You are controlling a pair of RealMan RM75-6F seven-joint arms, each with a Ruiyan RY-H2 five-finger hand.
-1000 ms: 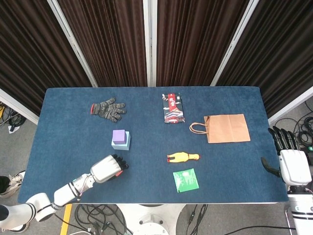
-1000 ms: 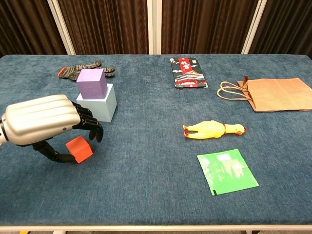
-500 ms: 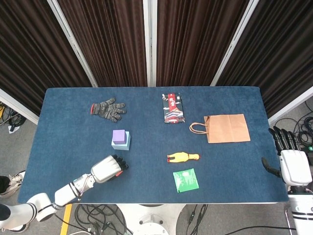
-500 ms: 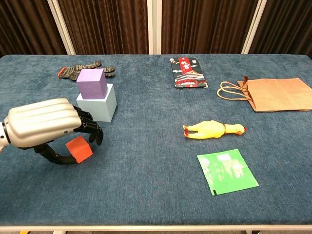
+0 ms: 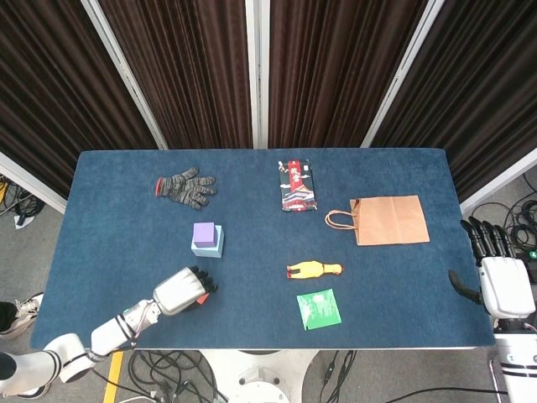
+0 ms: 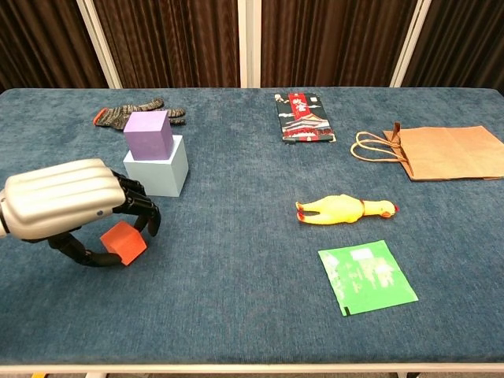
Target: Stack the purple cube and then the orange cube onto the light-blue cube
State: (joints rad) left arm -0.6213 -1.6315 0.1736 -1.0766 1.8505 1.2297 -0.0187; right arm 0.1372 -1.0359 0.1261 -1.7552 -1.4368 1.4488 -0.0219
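Note:
The purple cube point(image 5: 203, 232) point(image 6: 148, 135) sits on top of the light-blue cube point(image 5: 211, 247) point(image 6: 157, 172) at the table's left middle. In front of that stack, my left hand point(image 5: 183, 290) point(image 6: 67, 206) curls over the orange cube point(image 6: 124, 242), which sits slightly tilted between thumb and fingers, low over the cloth. The head view hides most of the orange cube under the hand. My right hand point(image 5: 499, 273) hangs off the table's right edge, fingers apart and holding nothing.
A knit glove point(image 5: 186, 187) lies at the back left. A printed snack packet point(image 5: 298, 185) and a brown paper bag point(image 5: 386, 220) lie at the back right. A yellow rubber chicken point(image 6: 342, 209) and a green sachet point(image 6: 366, 276) lie right of centre.
My left hand has closed tighter on the orange cube and drawn slightly left; the cube has shifted and tilted with it. The right hand has not moved.

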